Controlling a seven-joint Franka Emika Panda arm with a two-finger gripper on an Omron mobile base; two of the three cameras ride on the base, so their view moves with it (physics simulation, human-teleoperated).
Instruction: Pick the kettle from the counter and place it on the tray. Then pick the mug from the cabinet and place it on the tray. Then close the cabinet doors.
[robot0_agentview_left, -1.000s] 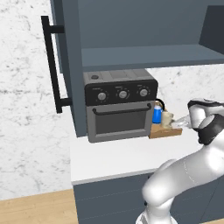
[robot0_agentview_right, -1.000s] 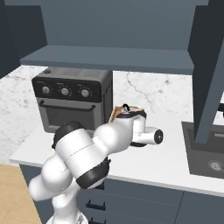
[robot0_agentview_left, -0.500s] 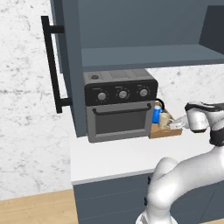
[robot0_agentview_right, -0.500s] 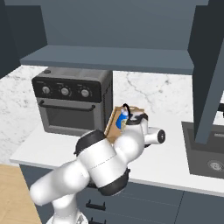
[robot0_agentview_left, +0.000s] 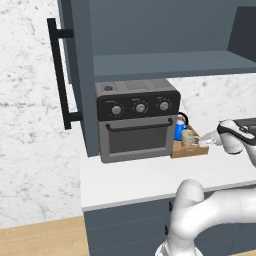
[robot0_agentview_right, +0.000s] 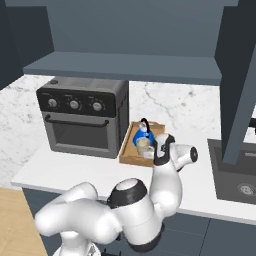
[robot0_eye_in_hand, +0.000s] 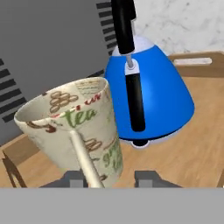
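Note:
The blue kettle (robot0_eye_in_hand: 153, 96) stands on the wooden tray (robot0_eye_in_hand: 197, 148), right of the toaster oven. The beige mug (robot0_eye_in_hand: 74, 127), printed with "Tea", is just in front of it over the tray, handle towards the hand. My gripper (robot0_eye_in_hand: 111, 179) is open; its fingertips (robot0_eye_in_hand: 146, 178) flank the mug's base, and wood shows between the right tip and the mug. From the base cameras the kettle (robot0_agentview_left: 179, 131), mug (robot0_agentview_left: 189, 137) and tray (robot0_agentview_left: 191, 150) sit together, with the gripper (robot0_agentview_left: 209, 142) at the tray's right end. In the right base view the mug (robot0_agentview_right: 144, 145) is beside the kettle (robot0_agentview_right: 141, 135).
A black-and-grey toaster oven (robot0_agentview_left: 136, 125) stands close to the tray's left side. The wall cabinet (robot0_agentview_left: 165, 65) hangs above with its left door (robot0_agentview_left: 75, 75) swung open; another open door panel (robot0_agentview_right: 240, 85) hangs at the right. A dark sink (robot0_agentview_right: 235, 172) lies right of the arm.
The hand is still at the tray's right end and the forearm has swung round. The mug stays beside the kettle at the tray.

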